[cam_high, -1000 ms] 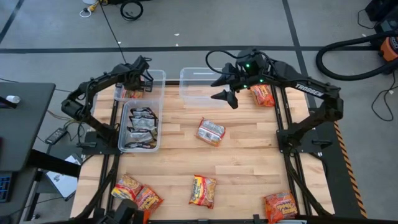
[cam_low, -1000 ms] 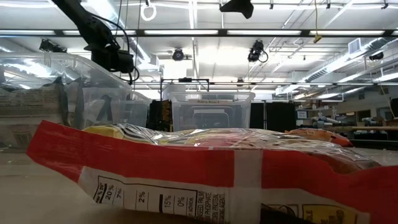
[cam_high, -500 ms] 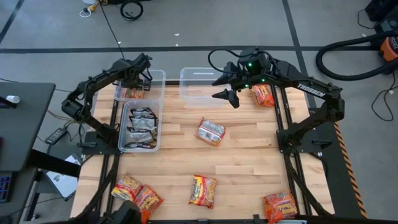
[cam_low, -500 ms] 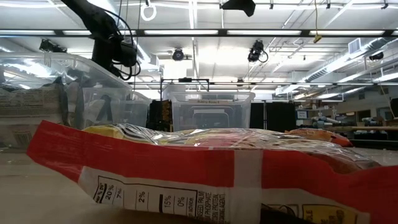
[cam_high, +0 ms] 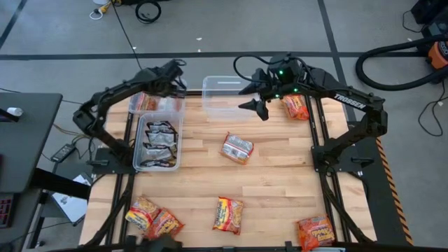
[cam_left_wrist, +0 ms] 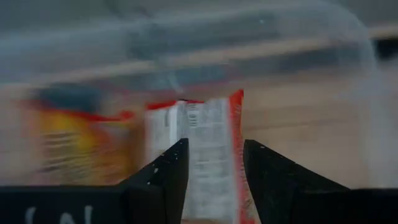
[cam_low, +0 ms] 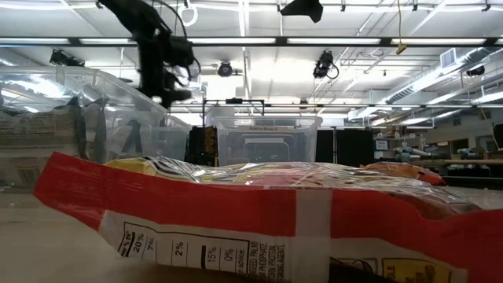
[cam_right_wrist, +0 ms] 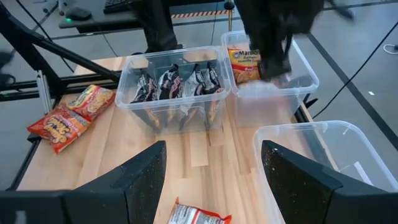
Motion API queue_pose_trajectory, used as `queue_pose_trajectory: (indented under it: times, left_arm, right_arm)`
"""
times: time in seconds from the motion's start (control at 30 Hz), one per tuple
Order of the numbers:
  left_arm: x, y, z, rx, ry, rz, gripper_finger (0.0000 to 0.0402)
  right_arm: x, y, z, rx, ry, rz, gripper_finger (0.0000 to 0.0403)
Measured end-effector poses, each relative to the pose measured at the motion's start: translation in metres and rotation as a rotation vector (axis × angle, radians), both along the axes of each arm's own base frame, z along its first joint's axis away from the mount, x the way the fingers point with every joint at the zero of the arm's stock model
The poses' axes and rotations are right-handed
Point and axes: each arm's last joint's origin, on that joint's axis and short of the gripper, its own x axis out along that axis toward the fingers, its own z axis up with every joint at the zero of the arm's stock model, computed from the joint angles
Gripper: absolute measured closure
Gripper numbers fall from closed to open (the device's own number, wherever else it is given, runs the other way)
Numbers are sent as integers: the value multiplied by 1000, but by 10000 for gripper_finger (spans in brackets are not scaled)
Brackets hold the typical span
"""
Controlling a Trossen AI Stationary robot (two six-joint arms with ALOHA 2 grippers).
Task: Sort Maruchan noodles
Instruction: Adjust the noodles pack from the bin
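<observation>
Orange-red packet (cam_left_wrist: 208, 155) sits in the clear bin (cam_high: 155, 103) at eleven o'clock, the left gripper (cam_left_wrist: 214, 177) half-open above it after the drop, the right gripper (cam_high: 253, 98) wide near twelve, so fetching another loose packet (cam_high: 237, 148) seems next.

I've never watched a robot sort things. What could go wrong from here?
The left gripper is over the far-left bin, which holds a yellow-and-red packet; moving off, it could knock the bin's rim. The right gripper hangs open beside the empty bin; reaching for the packet in the table's middle, it might clip that bin. Two front-left packets overlap, so one grab may lift both.
</observation>
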Motion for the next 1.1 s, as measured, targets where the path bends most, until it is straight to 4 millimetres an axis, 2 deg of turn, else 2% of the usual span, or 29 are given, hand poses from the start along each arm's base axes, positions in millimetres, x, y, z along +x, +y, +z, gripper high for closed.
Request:
queue_pose_trajectory:
  times: [0.13, 0.3, 0.6, 0.8, 0.93, 1.1]
  left_arm:
    - [17, 3, -35, -109, 18, -55, 259]
    - [26, 4, -46, -141, 16, -73, 270]
    - [11, 12, -49, -247, -45, -26, 231]
    - [-6, 12, -40, -258, 8, 6, 227]
    - [-16, 12, -29, -244, -16, 33, 229]
    - [-13, 16, -29, -236, -84, 20, 218]
  right_arm:
    - [-1, -2, 0, 1, 5, -7, 136]
    - [-3, -3, -3, 18, 33, -14, 136]
    - [-4, -3, -5, 29, 51, -15, 136]
    - [-4, -4, -5, 29, 51, -17, 136]
    - [-5, -7, -5, 31, 51, -28, 136]
    - [-7, -12, -4, 30, 50, -46, 136]
